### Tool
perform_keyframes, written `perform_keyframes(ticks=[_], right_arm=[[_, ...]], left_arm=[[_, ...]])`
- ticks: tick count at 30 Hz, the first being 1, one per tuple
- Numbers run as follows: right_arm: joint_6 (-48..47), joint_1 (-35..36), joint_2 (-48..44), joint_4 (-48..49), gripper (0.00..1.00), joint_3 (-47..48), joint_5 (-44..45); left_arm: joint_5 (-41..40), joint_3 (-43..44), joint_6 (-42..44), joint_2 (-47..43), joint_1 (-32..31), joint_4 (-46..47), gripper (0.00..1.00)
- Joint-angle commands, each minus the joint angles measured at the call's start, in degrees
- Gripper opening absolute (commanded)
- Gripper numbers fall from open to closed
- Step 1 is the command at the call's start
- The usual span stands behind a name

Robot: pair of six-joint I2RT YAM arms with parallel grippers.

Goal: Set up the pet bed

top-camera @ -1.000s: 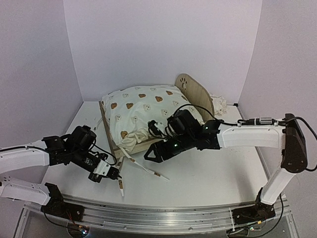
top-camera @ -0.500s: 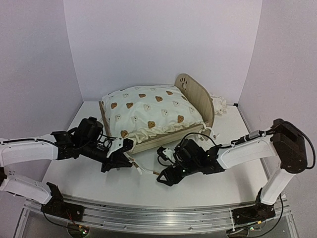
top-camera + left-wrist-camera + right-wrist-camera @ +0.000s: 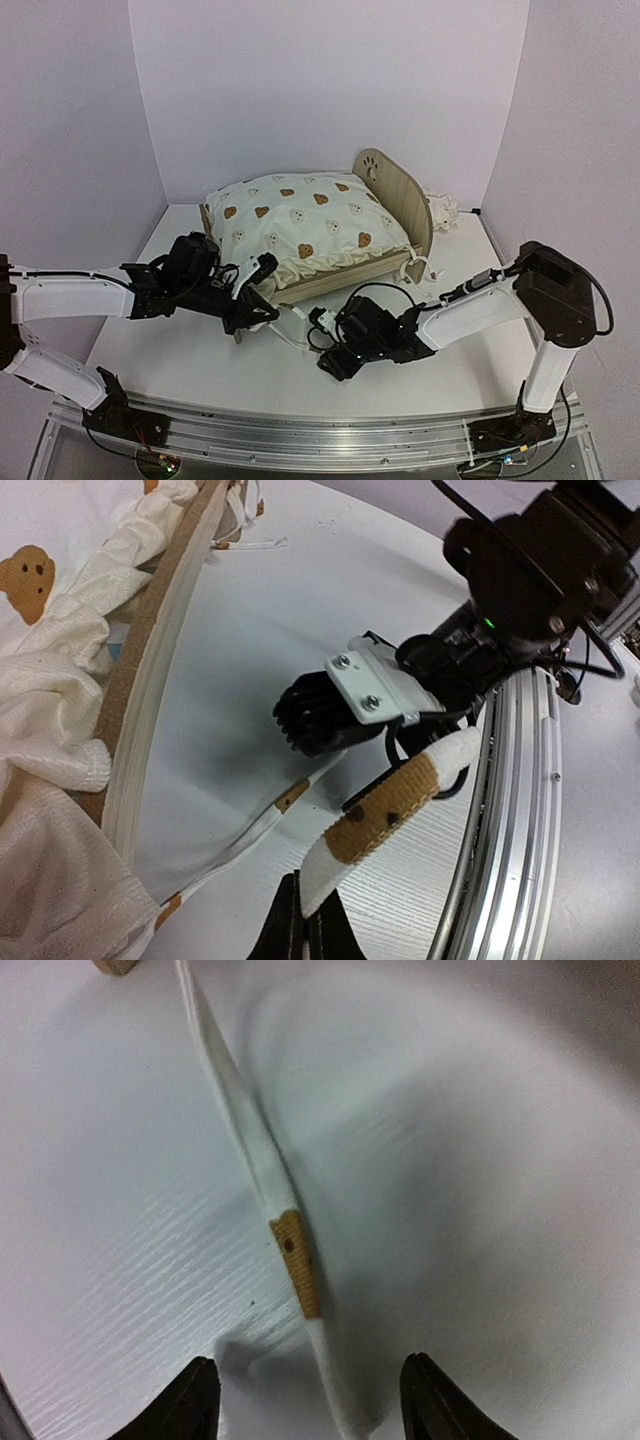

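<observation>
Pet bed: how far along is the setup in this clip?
Done: the cushion lies in the bed frame. In hand: the left gripper is shut on one tie strap; the right gripper, jaws open, straddles another strap lying on the table. Left: both straps are untied, and a small cream bundle behind the headboard, probably the pillow, is not on the bed.

cushion (image 3: pixel 300 225) on pet bed (image 3: pixel 397 190), tie (image 3: pixel 385 810) before (nearside)
</observation>
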Motion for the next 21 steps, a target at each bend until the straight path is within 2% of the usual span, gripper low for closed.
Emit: perform_keyframes(ticks=[1, 4, 5, 7, 16, 21], right_arm=[[-3.2, 1.6, 3.5, -4.6, 0.54, 4.9, 4.1], [-1.6, 1.8, 3.8, -5.2, 0.19, 4.2, 5.2], [-1.6, 2.1, 3.3, -5.8, 0.11, 3.9, 4.7], [-2.3, 3.1, 2.6, -8.0, 0.02, 3.9, 3.6], [-1.9, 10.7, -0.1, -13.5, 0.0, 12.8, -6.6], [-0.4, 11.5, -0.4, -13.4, 0.0, 19.2, -13.7]], left_arm=[[-4.0, 2.4, -3.9, 0.5, -0.1, 2.9, 0.0], [-6.4, 2.5, -6.3, 0.7, -0.1, 5.1, 0.0], [-7.2, 2.6, -6.9, 0.7, -0.1, 5.6, 0.0], [-8.0, 2.8, -7.7, 1.0, -0.1, 6.5, 0.0], [-6.6, 2.0, -5.1, 3.7, -0.1, 11.7, 0.0], [-5.1, 0.9, -0.8, 6.6, -0.2, 12.1, 0.0]])
